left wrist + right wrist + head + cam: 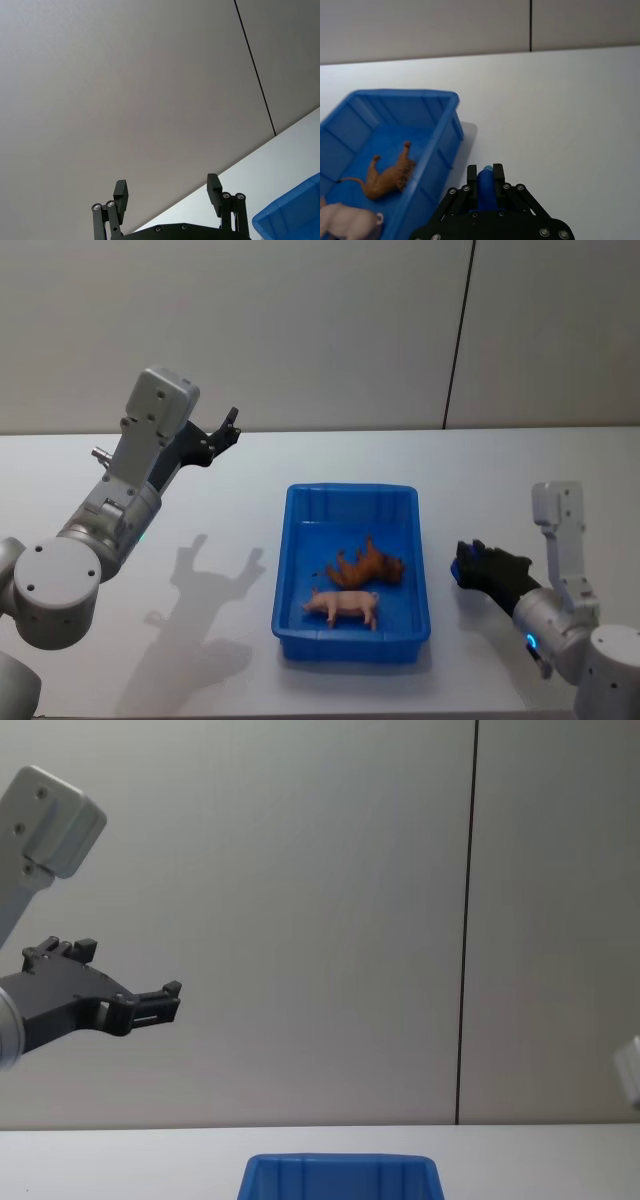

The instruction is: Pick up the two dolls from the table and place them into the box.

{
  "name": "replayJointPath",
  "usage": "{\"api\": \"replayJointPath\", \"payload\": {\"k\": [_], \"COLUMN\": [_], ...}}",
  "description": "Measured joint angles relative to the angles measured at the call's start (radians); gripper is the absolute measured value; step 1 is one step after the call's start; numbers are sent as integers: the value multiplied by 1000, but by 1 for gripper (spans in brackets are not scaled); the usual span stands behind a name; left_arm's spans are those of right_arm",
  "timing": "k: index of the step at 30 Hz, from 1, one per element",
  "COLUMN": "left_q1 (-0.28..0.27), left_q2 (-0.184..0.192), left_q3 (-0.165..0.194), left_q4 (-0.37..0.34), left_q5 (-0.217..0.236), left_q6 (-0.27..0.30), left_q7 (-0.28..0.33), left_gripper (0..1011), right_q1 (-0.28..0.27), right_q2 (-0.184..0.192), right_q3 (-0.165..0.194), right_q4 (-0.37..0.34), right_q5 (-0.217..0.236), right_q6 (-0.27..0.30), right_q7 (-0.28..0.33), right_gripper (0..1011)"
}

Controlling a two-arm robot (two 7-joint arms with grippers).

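The blue box (pixel 283 570) stands mid-table, with its rim (pixel 405 93) in the right wrist view. Inside lie a brown toy animal (pixel 365 566) (pixel 387 177) and a pink toy pig (pixel 343 605) (pixel 347 220). My right gripper (pixel 463 570) (pixel 485 170) is just right of the box, low over the white table (pixel 500 470), shut on a small deep-blue doll (pixel 485 187) (pixel 457 571). Raised high over the table's far left, my left gripper (pixel 228 428) (pixel 167 184) (pixel 168 997) is open and holds nothing.
A grey wall with a dark vertical seam (pixel 466 920) stands behind the table. Bare tabletop lies left and right of the box. A corner of the box (pixel 295 215) shows in the left wrist view, and its far rim (pixel 340 1165) in the chest view.
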Motion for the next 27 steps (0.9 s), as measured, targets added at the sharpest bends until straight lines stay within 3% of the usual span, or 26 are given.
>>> {"api": "replayJointPath", "payload": {"k": [8,20,22,27], "left_q1": [0,0,0,0], "left_q2": [0,0,0,0], "left_q3": [0,0,0,0], "left_q4": [0,0,0,0], "left_q5": [0,0,0,0], "left_q6": [0,0,0,0], "left_q7": [0,0,0,0], "left_gripper": [1001,1001,1001,1001], "right_q1": [-2,19,25,59], "right_q2": [-4,-26,-31,-57], "right_q3": [-12,-39,-43,-62], "right_q4": [-59,-129,-129,-110], "right_q5": [-17,-37,-38,-46], "right_q6": [-32,-86,-91,-108], "right_q7": [40,146,163,216], "right_gripper": [143,77,97,283]}}
